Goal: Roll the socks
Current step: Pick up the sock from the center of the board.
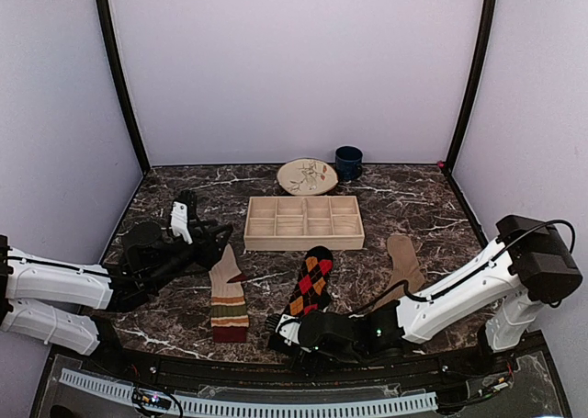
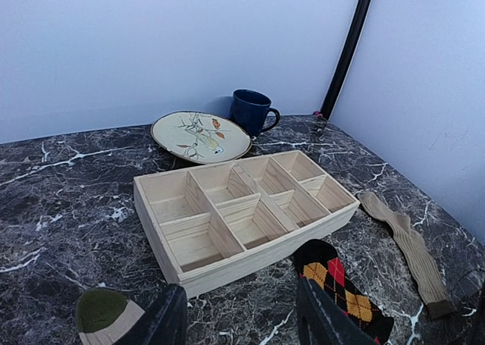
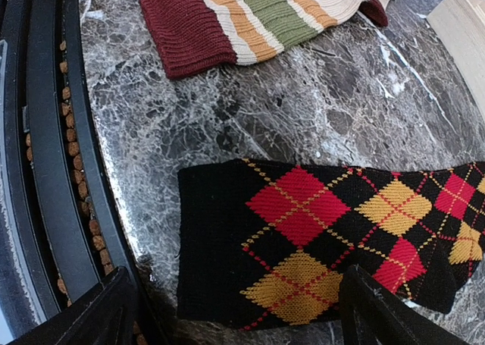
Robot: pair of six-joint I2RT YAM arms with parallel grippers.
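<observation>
Right gripper (image 3: pixel 236 312) hangs low over the near end of the argyle sock (image 1: pixel 312 280), jaws spread wide to either side of the black cuff and holding nothing. No contact with the fabric can be confirmed.

Table (image 1: pixel 413 197): dark marble, all items on it.

Tray (image 1: pixel 303 245): wooden, compartmented, at centre, nothing in it.

Socks, all flat and unrolled:
- Striped sock (image 1: pixel 228 299) at 7 o'clock of the tray, maroon cuff toward the near edge.
- Argyle sock at 6 o'clock of the tray, toe just short of the tray wall, its length leaning slightly toward 1 o'clock.
- Tan sock (image 1: pixel 404 264) at 4 o'clock of the tray, well apart from the argyle.

Plate (image 1: pixel 308 175) at 12 o'clock of the tray, mug (image 1: pixel 348 163) at 1 o'clock; neither is in the way.

Left gripper (image 2: pixel 242 324) is near the striped sock's toe, jaws partly apart with nothing between them.

Assessment: the step in hand appears to be the first pinch on the argyle cuff. Recommended practice:
- Descend squarely so the fingers take both fabric layers at the cuff edge (one layer alone would peel open).
- Turn the cuff over toward 12 o'clock, following the sock's own lean, and keep each turn tight.
- Mind the table's near edge close behind the cuff.
- Have the left gripper pin the toe if the sock drags.
</observation>
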